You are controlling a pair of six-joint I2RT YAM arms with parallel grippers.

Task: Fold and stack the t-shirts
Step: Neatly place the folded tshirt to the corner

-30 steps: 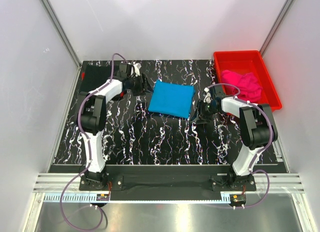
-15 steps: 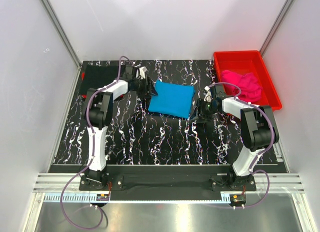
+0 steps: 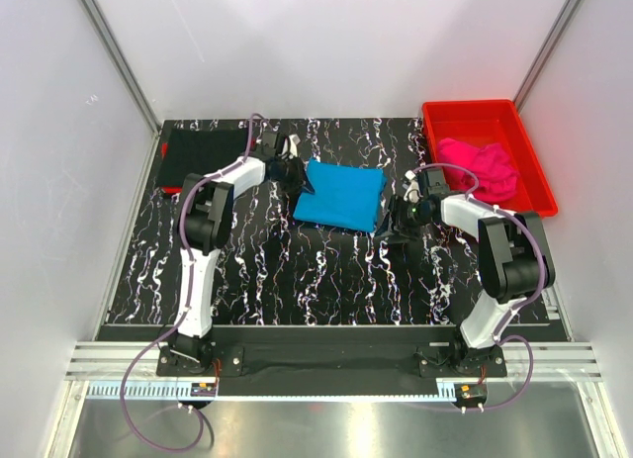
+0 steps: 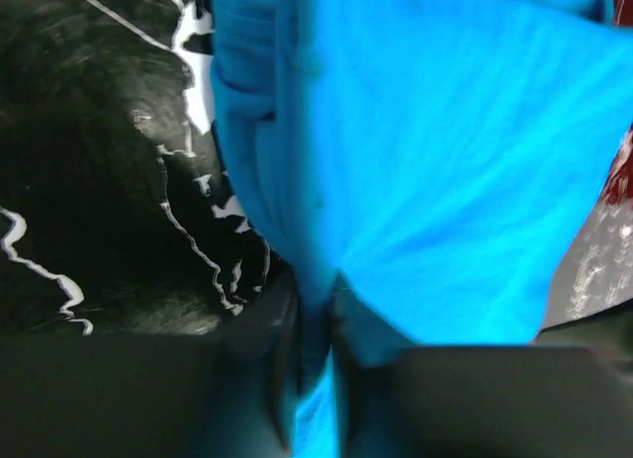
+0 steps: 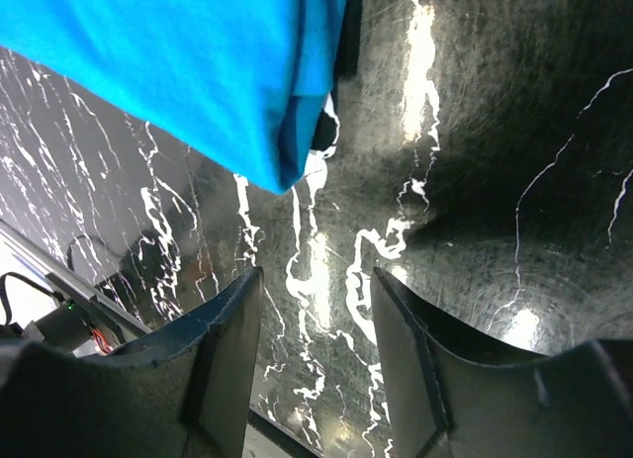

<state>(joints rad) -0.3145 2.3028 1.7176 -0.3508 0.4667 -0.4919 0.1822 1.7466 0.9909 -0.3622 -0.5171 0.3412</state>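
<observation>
Two grippers at folded turquoise-blue cloth t-shirt (image 3: 339, 195), mid-table. Left gripper (image 3: 298, 175): jaws pinching shirt's left edge. Right gripper (image 5: 315, 280): jaws spread, empty, just beside shirt's near right corner. Hot pink cloth t-shirt (image 3: 480, 167) crumpled in red plastic bin (image 3: 436, 118); black folded cloth t-shirt (image 3: 203, 153) flat at far left.

The left tool (image 3: 296, 174) touches the left edge of the folded turquoise-blue t-shirt (image 3: 339, 195), and the right tool (image 3: 395, 220) sits just off its near right corner. The black folded t-shirt (image 3: 203, 153) lies left of the left tool. The hot pink t-shirt (image 3: 481, 167) is heaped in the red bin (image 3: 467, 107), beyond the right tool.
</observation>
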